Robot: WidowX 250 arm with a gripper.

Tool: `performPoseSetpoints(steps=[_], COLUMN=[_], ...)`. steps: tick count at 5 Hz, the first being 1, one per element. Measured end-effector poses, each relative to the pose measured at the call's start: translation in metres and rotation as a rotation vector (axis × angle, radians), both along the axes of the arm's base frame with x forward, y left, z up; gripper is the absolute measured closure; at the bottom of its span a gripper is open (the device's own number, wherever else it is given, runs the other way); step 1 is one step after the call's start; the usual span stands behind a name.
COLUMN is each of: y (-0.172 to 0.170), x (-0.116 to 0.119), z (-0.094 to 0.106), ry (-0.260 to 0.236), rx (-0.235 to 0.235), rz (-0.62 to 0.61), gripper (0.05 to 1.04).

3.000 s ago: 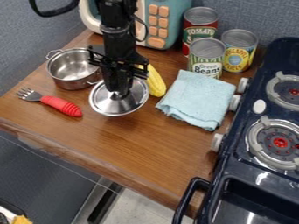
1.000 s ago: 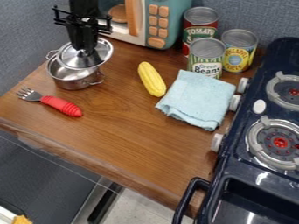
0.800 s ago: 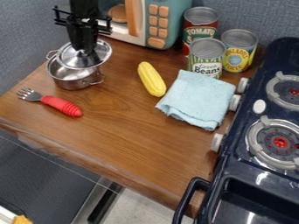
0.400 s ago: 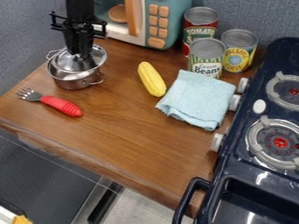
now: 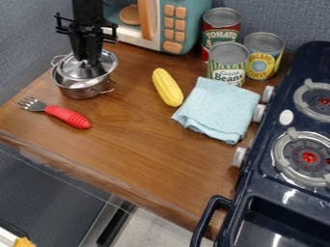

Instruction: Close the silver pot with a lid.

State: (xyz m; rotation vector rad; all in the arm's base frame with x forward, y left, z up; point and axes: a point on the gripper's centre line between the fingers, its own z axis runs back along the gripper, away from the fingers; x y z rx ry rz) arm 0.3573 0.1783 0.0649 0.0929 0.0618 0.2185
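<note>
In the camera view, my arm (image 5: 88,12) comes down from the top edge, and my pincer (image 5: 89,61) hangs over the back part of the worktop's (image 5: 148,144) left edge. I am pinching the lid (image 5: 75,70) by its middle, and it is over the pot (image 5: 84,91). It sits off centre, leaning out past the rim on the right, and leaves a strip of the inside open on the left. Whether it touches the rim I cannot tell. The pot stands upright near the left edge, towards the back left corner.

Nearer the front left corner lies the fork (image 5: 61,116), its red handle pointing to the right. The corn (image 5: 168,88) is right of the pot, and just beside it, nearer the right edge, is the folded cloth (image 5: 216,111). The microwave (image 5: 191,19) stands at the back edge, and three cans (image 5: 220,34) are grouped by the back right corner. Along the right edge is the stove (image 5: 274,190).
</note>
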Motion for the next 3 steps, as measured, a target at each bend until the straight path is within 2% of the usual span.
performPoseSetpoints(steps=[3], y=[0.024], x=[-0.012], z=[-0.004], ry=[-0.010], rx=[0.007], rz=[0.064], gripper=[0.815])
